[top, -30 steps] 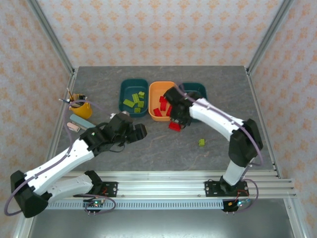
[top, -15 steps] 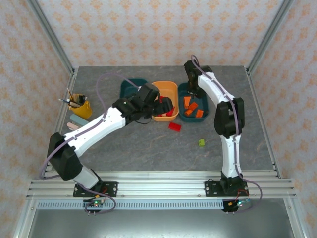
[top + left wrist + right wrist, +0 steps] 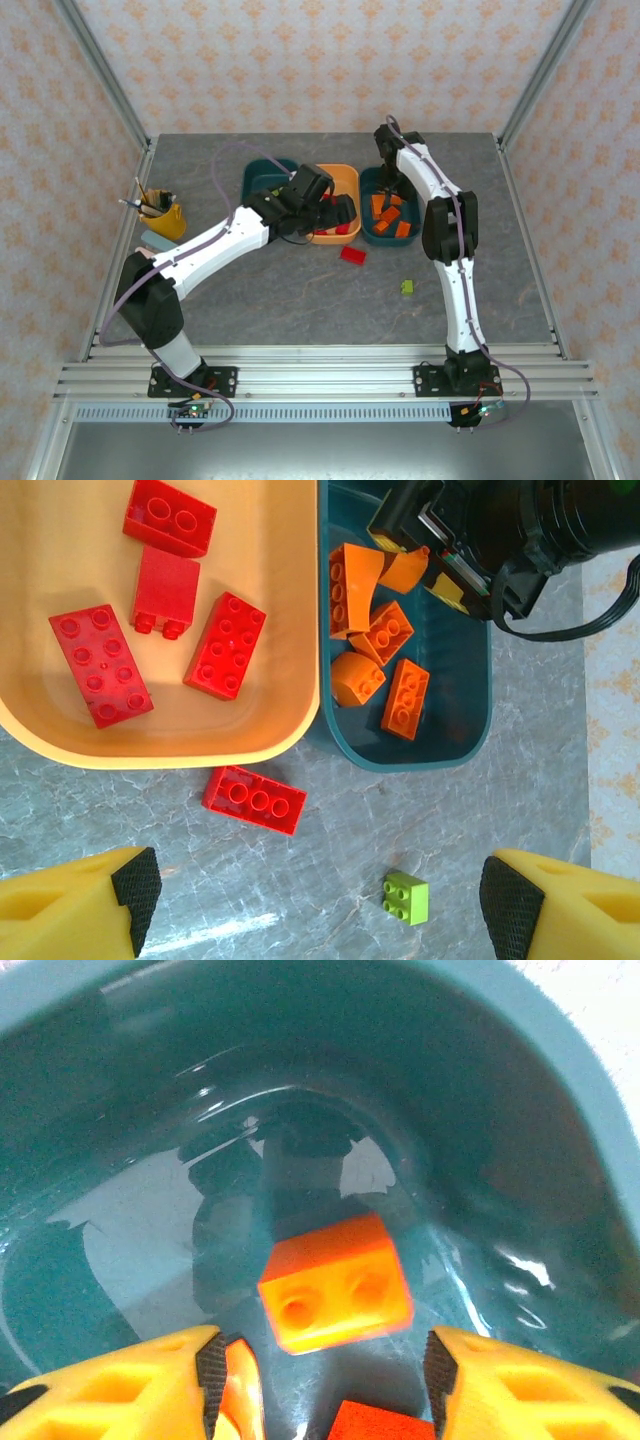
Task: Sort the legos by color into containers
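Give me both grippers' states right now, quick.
Left gripper: open, holding nothing.
Right gripper: open, gripping nothing; an orange brick sits free beyond its jaws in the teal tray.

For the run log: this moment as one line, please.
left claw open near loose red brick; right claw open over orange brick in teal tray; green brick unsorted

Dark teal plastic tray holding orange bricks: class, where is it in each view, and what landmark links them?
Top external: dark teal plastic tray, rightmost of three.
Left wrist: tray, upper right.
Right wrist: tray wall across the top.
Shared landmark: orange plastic bricks inside.
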Motion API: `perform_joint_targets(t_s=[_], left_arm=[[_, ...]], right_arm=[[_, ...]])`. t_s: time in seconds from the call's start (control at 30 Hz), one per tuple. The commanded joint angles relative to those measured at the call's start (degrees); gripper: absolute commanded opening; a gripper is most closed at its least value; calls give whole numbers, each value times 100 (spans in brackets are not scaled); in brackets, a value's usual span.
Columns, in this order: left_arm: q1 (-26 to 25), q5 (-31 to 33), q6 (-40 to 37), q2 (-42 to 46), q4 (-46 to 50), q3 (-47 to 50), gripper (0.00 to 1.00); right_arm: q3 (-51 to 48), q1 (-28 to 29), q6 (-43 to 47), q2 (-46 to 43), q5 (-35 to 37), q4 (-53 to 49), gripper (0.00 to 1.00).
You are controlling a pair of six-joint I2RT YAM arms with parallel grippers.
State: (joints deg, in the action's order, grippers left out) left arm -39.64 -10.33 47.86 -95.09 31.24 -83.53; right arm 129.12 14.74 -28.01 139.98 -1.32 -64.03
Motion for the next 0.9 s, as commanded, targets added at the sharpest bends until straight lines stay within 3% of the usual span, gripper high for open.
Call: perform_joint_targets(t_s=[0.0, 0.23, 0.47, 0.7, 0.87], left_arm=[[-148, -31, -188, 38, 185, -36, 86], [-621, -48, -190, -160, 356, -96, 86], [-1330, -5, 94, -981, 631, -577, 83], [-2040, 343, 386, -2424, 1402, -1966, 82], [-2281, 576, 545, -3332, 1895, -3074, 82]], right_arm=[[98, 11, 7, -548, 9, -303, 59], [-794, 40, 4, -2239, 211, -441, 58], [-3073, 86, -138, -4994, 545, -870, 57], [-4704, 103, -21, -7527, -50, -1017, 65], [-5109, 105, -74, -8529, -447, -1375, 65]])
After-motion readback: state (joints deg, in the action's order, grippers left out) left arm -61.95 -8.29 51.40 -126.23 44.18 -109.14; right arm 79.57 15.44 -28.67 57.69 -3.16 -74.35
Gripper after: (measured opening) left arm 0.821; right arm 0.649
